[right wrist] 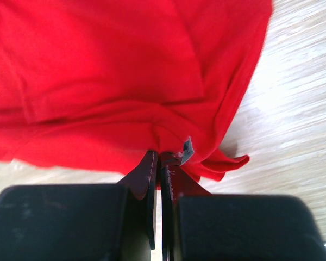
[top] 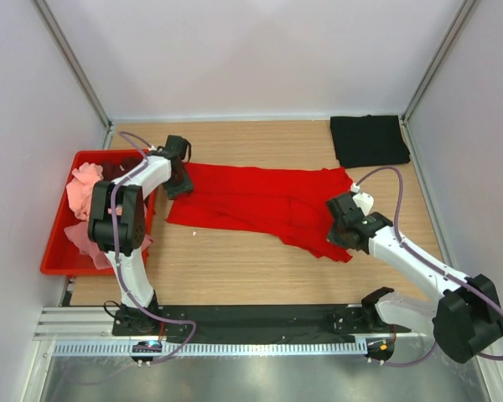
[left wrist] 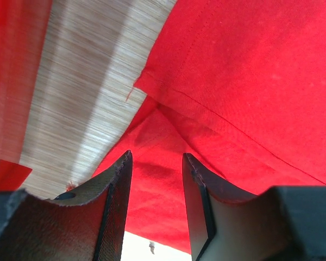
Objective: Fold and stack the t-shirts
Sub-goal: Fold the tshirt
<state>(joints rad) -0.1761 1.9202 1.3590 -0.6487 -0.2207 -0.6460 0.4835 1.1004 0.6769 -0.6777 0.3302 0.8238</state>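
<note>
Red t-shirt (top: 251,205) pinched at its right end, ready for a fold.
The right fingers (right wrist: 151,176) are clamped tight on a bunched edge there, probably to carry that end over. The left fingers (left wrist: 119,187) stand parted at the shirt's left corner, with cloth between them but not gripped. The shirt lies spread on the wooden surface (top: 235,268). A folded black t-shirt (top: 369,140) sits beyond its right end, and pink t-shirts (top: 84,188) fill the red crate (top: 59,251) off its left end.

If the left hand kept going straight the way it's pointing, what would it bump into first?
Most likely the red t-shirt: its cloth lies right ahead of the open left hand, filling the gap in front of it. How near is hard to judge.
</note>
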